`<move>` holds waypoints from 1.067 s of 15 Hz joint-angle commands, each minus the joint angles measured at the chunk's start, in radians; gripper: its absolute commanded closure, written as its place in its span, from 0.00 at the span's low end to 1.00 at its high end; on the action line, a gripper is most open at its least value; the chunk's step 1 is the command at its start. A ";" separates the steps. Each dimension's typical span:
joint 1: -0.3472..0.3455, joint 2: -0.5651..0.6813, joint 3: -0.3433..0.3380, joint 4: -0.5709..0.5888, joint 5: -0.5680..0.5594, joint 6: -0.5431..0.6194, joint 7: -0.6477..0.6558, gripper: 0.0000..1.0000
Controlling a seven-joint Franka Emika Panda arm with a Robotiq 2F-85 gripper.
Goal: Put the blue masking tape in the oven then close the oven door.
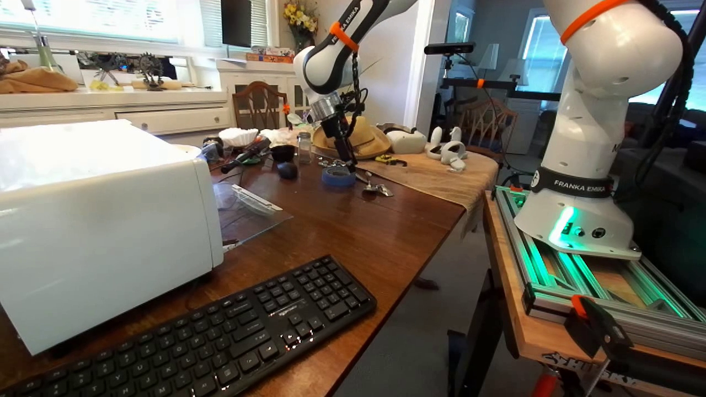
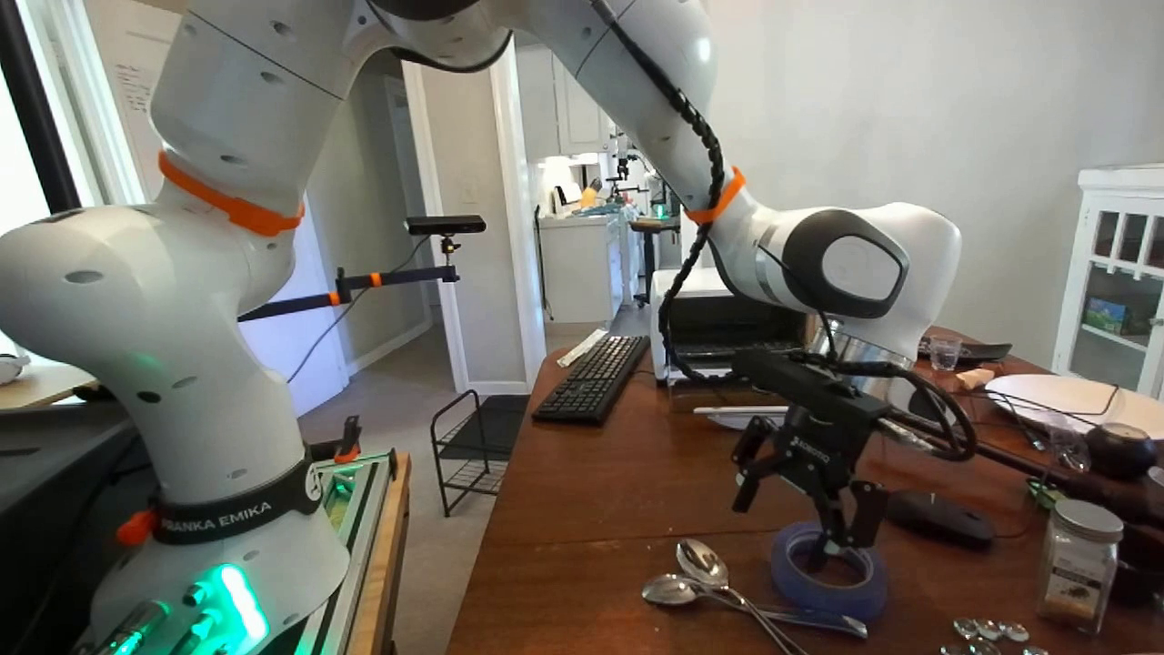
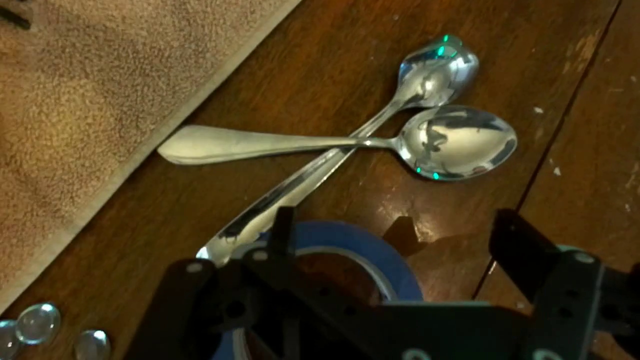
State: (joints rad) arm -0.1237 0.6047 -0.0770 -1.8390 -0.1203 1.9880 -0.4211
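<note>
In an exterior view the wooden table (image 1: 331, 231) bears the white oven (image 1: 110, 237), its glass oven door (image 1: 251, 219) lowered outward; the black keyboard (image 1: 237, 331) lies between oven and table edge. The gripper (image 2: 787, 525) hangs, jaws apart, one finger over or inside the blue masking tape (image 2: 832, 599), I cannot tell which. It lies flat on the table, open wood reaching toward the door, two crossed spoons (image 3: 354, 142) just beside.
</note>
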 commanded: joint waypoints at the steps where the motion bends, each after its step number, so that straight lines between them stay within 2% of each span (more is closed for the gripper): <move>1: 0.007 0.062 0.025 0.098 -0.026 -0.049 0.039 0.00; 8: 0.011 0.151 0.047 0.186 -0.031 -0.091 0.036 0.00; 9: 0.010 0.160 0.048 0.195 -0.031 -0.098 0.035 0.03; 10: 0.009 0.166 0.049 0.203 -0.031 -0.103 0.033 0.27; 12: 0.008 0.177 0.049 0.217 -0.032 -0.113 0.033 0.32; 16: 0.008 0.189 0.049 0.238 -0.034 -0.125 0.033 0.65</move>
State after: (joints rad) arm -0.1120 0.7654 -0.0357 -1.6458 -0.1405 1.9027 -0.3979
